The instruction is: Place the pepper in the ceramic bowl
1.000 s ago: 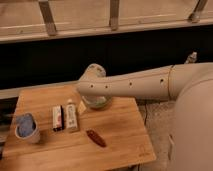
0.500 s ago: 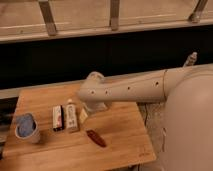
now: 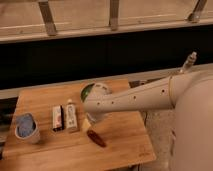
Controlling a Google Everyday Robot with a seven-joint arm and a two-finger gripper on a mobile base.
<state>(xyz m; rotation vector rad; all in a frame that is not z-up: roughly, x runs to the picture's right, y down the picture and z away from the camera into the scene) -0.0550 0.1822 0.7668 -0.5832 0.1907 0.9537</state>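
The pepper [image 3: 96,138], a slim dark red-brown chili, lies on the wooden table [image 3: 45,102] near its front middle. The ceramic bowl [image 3: 87,91] is mostly hidden behind my arm; only a sliver of its green inside and pale rim shows at the table's back middle. My arm reaches in from the right, its wrist over the bowl. The gripper [image 3: 89,122] hangs just below the wrist, a little above and behind the pepper. It holds nothing and is open.
Two white packages [image 3: 65,117] lie left of the gripper. A pale cup with blue contents [image 3: 26,128] sits at the table's front left. A dark wall and railing run behind the table. The table's right edge drops to the floor.
The arm has swung forward and down from over the bowl toward the pepper. The pepper, packages and cup have not moved.
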